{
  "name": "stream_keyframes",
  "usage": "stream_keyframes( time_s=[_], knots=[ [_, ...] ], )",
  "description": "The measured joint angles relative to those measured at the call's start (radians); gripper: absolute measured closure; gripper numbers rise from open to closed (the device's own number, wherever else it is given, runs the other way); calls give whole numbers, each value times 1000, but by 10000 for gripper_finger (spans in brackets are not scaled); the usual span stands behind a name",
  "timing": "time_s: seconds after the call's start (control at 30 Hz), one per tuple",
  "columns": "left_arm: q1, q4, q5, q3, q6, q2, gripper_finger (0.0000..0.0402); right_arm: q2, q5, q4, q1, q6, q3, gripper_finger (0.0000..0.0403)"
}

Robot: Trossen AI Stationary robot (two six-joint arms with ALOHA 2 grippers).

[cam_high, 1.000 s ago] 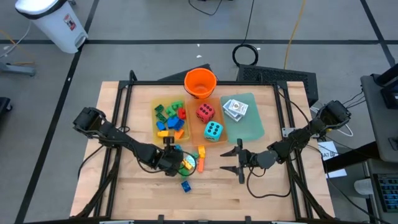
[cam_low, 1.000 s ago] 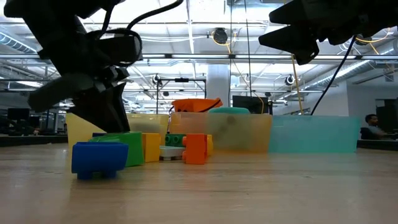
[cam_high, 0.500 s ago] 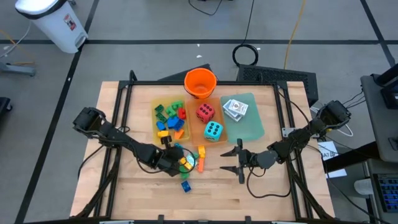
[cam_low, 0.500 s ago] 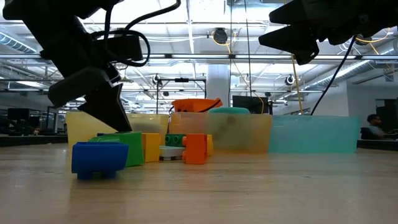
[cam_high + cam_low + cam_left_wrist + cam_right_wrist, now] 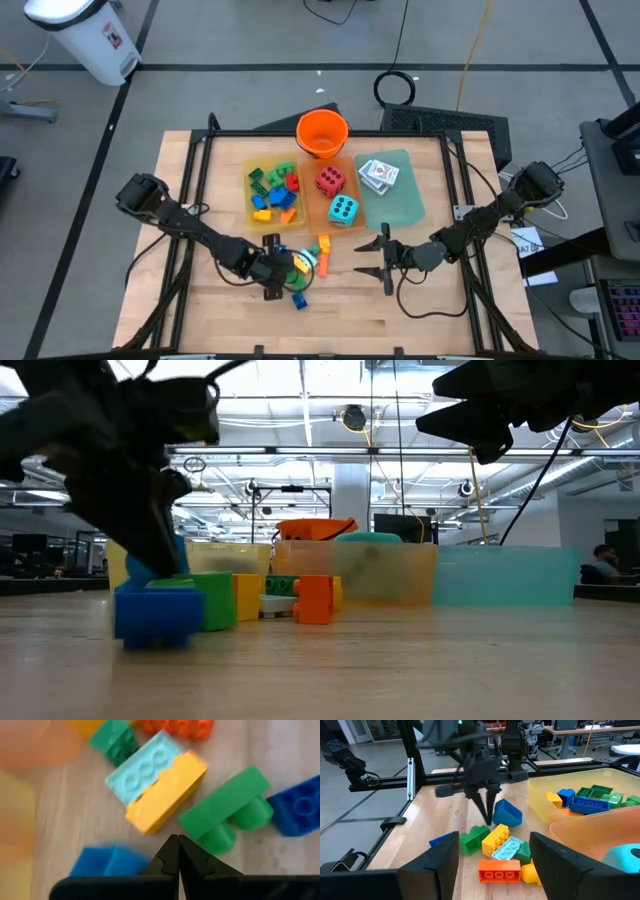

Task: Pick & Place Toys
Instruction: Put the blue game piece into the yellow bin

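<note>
Blue plastic brick (image 5: 158,612) lies nearest on the wooden table (image 5: 420,300). Behind it, the left gripper (image 5: 486,808) has stayed at the loose brick pile and closed fully on nothing; the grasp appears missed. The right gripper (image 5: 383,259) waits half-open. Farthest, the yellow translucent tray (image 5: 252,170) holds sorted bricks.

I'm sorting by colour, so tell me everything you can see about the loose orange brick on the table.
The orange brick looks like glossy plastic. It is oblong, with a row of three round studs showing on one face. It lies loose on the wooden table, at the edge of the brick pile. A yellow brick sits against one end. Nothing grips it.
</note>
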Motion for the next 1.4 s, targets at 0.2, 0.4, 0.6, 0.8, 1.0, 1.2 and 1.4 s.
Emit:
stream_keyframes(
  time_s=[0.2, 0.4, 0.6, 0.8, 1.0, 1.2, 1.4],
  knots=[
    [-6, -12, -9, 59, 32, 0, 391, 0, 0, 0, 0, 0, 0, 193],
    [-9, -252, -96, 186, -81, 0, 393, 0, 0, -1, 0, 0, 0, 193],
    [-4, -571, -124, 293, -457, -1, 357, 0, 0, -1, 0, 0, 0, 193],
    [-6, -639, -42, 293, -693, -2, 256, 0, -2, -1, 0, -2, 0, 193],
    [-7, -633, -47, 286, -801, -2, 159, 0, -2, -1, 0, -3, 0, 193],
    [-5, -606, -55, 205, -930, 3, 114, 0, -2, -1, 0, -1, 0, 193],
    [22, -498, -55, 146, -921, 3, 116, 0, -2, -1, 0, 0, 0, 193]
  ],
)
